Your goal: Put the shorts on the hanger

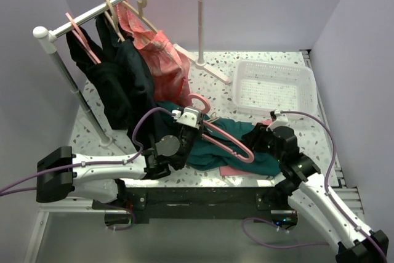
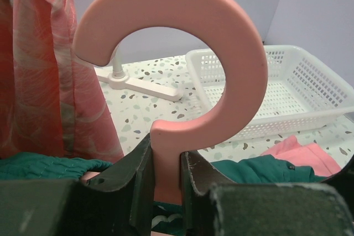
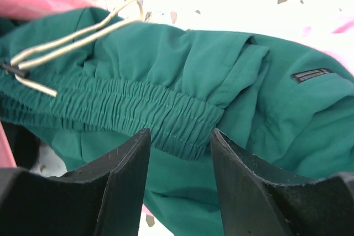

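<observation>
Task status: early stage, with nothing hung yet.

The hanger point(image 1: 229, 144) is gripped at its neck, just below the hook, by the left claw point(image 2: 166, 160). The jaws are closed on the pink plastic. The frame is held slanting over the shorts point(image 1: 225, 129), which are heaped on the tabletop point(image 1: 246, 60) near the middle of its near edge, partly over a pink cloth point(image 1: 231, 170).

The right claw point(image 3: 180, 147) is set low over the shorts with its jaws apart. The gathered waistband point(image 3: 138, 114) lies just beyond the tips, and no cloth is seen pinched between them. The drawstring point(image 3: 66, 42) lies loose to one side.

Done, as judged from the views:
- hanger secured and brought to the shorts.

Left to do:
- waistband to be grasped by the right claw;
- shorts to be lifted and draped over the hanger's bar — no part of them is seen threaded through the frame.
</observation>
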